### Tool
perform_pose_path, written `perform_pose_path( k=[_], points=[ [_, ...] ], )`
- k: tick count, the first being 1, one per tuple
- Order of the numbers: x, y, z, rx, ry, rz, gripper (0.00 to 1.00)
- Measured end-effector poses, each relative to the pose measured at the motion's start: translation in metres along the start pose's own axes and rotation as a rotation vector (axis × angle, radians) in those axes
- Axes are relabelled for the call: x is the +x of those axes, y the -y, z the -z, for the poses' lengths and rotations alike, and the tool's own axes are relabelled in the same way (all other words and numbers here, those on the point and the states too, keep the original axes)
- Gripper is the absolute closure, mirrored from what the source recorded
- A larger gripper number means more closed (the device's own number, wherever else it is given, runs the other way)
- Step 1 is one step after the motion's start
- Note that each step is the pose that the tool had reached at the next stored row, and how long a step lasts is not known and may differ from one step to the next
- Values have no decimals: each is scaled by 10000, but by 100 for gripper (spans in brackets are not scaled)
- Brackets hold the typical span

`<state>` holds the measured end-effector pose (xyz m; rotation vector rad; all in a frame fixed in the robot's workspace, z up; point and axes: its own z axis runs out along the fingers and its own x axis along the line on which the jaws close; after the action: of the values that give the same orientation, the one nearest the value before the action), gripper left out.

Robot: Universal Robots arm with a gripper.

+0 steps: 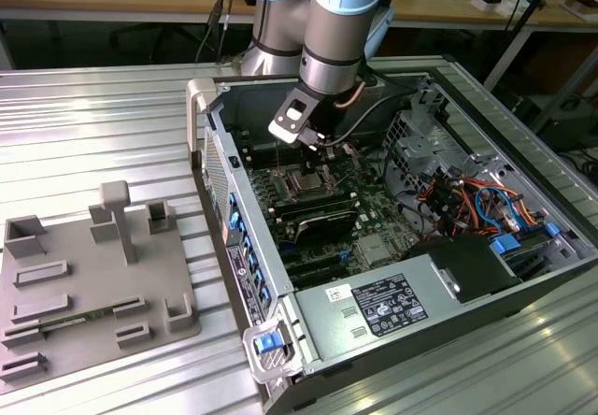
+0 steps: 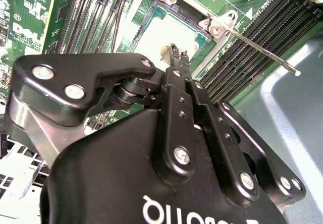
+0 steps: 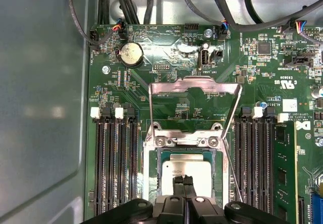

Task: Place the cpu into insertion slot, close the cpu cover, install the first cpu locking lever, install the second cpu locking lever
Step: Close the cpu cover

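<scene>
The cpu (image 3: 189, 172) lies flat in the insertion slot (image 3: 151, 168), its silvery top facing up; it also shows as a pale square (image 2: 156, 32) in the second wrist view. The cpu cover (image 3: 194, 85) stands swung open, away from the slot, on its hinge. My gripper (image 3: 184, 182) hovers just over the cpu's edge with its black fingertips (image 2: 174, 52) pressed together and nothing between them. A thin locking lever (image 2: 262, 50) sticks up beside the slot. In the exterior view my gripper (image 1: 313, 149) is inside the computer case above the insertion slot (image 1: 306, 183).
Long black memory slots (image 3: 113, 168) flank the socket on both sides. Cable bundles (image 1: 467, 200) and a power supply (image 1: 374, 307) fill the case at the exterior view's right. A grey fixture plate (image 1: 84, 284) lies on the table at the exterior view's left.
</scene>
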<state>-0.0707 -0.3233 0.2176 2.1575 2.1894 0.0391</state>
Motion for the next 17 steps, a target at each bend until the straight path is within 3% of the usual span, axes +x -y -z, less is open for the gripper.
perform_pose_path(
  k=[9,14,17],
  points=[
    [1,-1,7,8,4,0,89],
    [2,-4,14,113,3,4,89],
    [3,-7,19,129,4,4,89]
  ],
)
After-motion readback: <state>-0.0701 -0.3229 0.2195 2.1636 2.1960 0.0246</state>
